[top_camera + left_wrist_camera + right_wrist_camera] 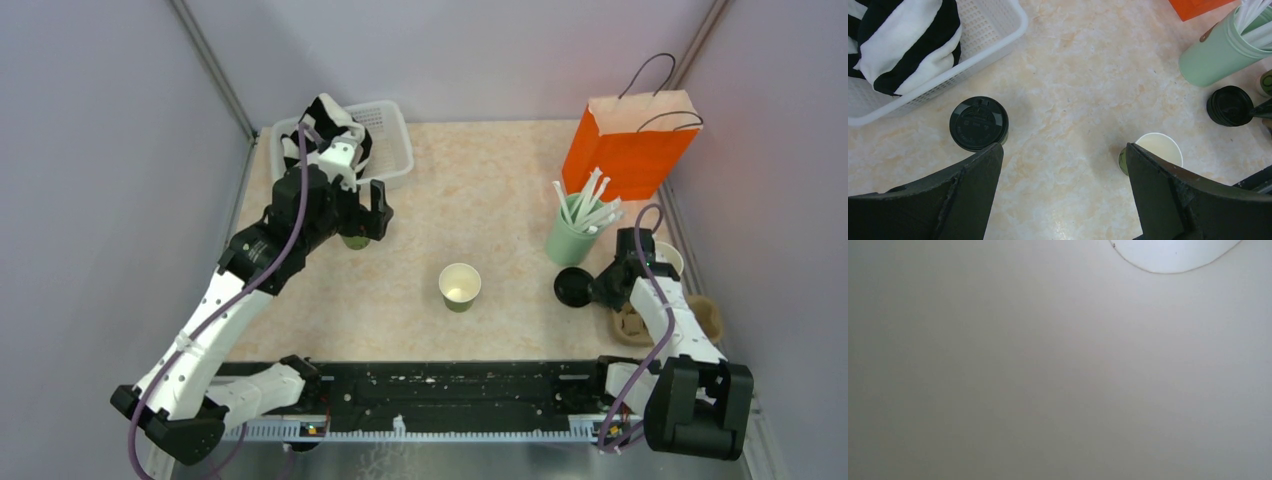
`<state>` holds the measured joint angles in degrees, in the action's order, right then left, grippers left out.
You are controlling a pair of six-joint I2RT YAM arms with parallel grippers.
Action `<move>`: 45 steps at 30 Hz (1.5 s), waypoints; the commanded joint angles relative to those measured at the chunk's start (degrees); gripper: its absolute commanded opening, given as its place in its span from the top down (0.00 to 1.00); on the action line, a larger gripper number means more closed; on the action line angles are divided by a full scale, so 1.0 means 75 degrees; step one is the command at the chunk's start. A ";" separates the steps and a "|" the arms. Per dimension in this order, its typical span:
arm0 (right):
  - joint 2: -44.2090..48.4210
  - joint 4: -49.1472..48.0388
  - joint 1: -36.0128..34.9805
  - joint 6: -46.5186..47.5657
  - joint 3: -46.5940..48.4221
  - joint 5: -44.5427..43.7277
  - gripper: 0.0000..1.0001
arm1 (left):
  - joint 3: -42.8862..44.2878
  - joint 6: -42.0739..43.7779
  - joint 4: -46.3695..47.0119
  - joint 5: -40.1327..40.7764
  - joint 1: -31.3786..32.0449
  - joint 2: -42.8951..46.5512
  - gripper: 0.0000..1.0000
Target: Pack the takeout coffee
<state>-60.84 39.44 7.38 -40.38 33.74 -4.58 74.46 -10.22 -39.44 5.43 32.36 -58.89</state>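
Black round plastic lid (pixel 572 287) pinched at its rim by the closed right gripper (pixel 594 287). Left gripper (pixel 1063 148) gapes wide, empty, above a lidded dark green paper cup (pixel 979 123).

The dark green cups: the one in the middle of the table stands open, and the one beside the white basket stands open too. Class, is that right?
No. The cup beside the white basket has a black lid on it, as the left wrist view shows. The middle cup does stand open.
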 commanded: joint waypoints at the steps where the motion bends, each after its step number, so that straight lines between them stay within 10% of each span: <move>1: 0.0158 0.0406 0.0084 0.0108 0.0417 0.0041 1.00 | 0.0209 0.0149 0.0320 0.0096 0.0072 -0.0032 0.02; 23: 0.1156 0.2625 -0.0236 0.1285 0.2617 0.1123 1.00 | 0.0494 0.0035 0.0236 -0.0304 0.0128 -0.0227 0.02; 34: -0.0895 0.2366 -0.5461 0.1494 0.5953 0.0095 1.00 | 0.2056 -0.2255 0.0165 -0.4551 0.0104 -0.2406 0.10; 45: -0.3401 0.2719 -0.6963 0.2063 0.8079 -0.0544 1.00 | 0.1368 -0.3319 -0.0498 -0.3155 0.0201 -0.2312 0.27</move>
<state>-85.01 58.24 -42.63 -26.81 88.71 -5.93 86.46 -32.67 -41.54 -20.73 33.15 -78.26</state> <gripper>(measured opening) 0.003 0.780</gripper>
